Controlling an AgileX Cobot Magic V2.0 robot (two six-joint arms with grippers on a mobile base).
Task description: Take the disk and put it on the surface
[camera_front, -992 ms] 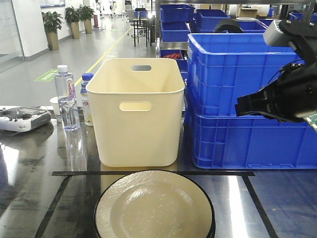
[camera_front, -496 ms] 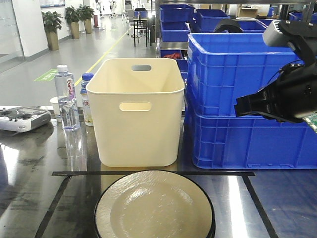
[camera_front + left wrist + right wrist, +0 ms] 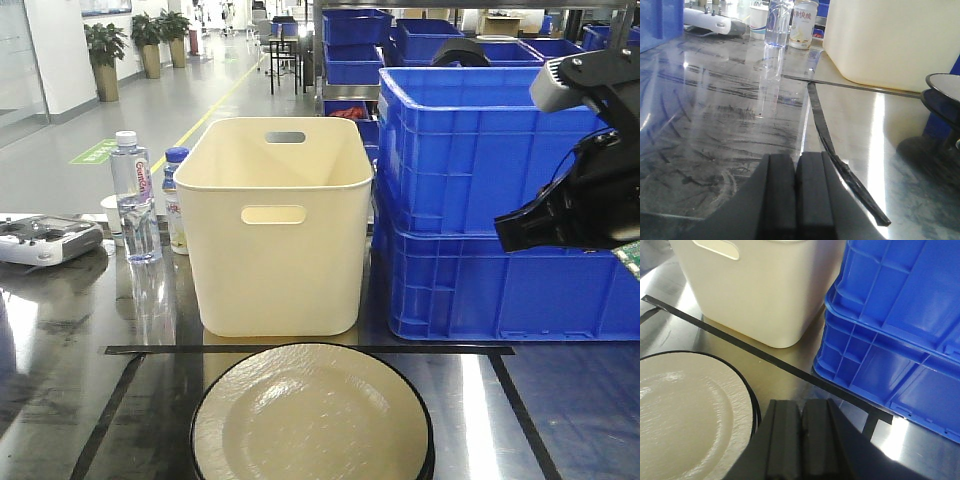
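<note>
The disk (image 3: 312, 415) is a cream plate with a black rim, lying on the surface (image 3: 60, 400) at the front centre, inside black tape lines. In the right wrist view the disk (image 3: 685, 415) lies just left of my right gripper (image 3: 801, 407), whose fingers are pressed together with nothing between them. From the front, my right gripper (image 3: 510, 230) hangs in the air at the right, before the blue crates. My left gripper (image 3: 796, 162) is shut and empty, low over the glossy surface (image 3: 715, 110). The disk's dark rim (image 3: 945, 87) shows at that view's right edge.
A cream bin (image 3: 275, 225) stands right behind the disk. Stacked blue crates (image 3: 480, 270) fill the right side. Two bottles (image 3: 133, 200), a paper cup and a grey remote controller (image 3: 45, 240) sit at the back left. A black tape line (image 3: 765, 357) runs past the bin.
My right arm has shifted to the right and slightly down in the front view. The disk, bin and bottles have not moved.
</note>
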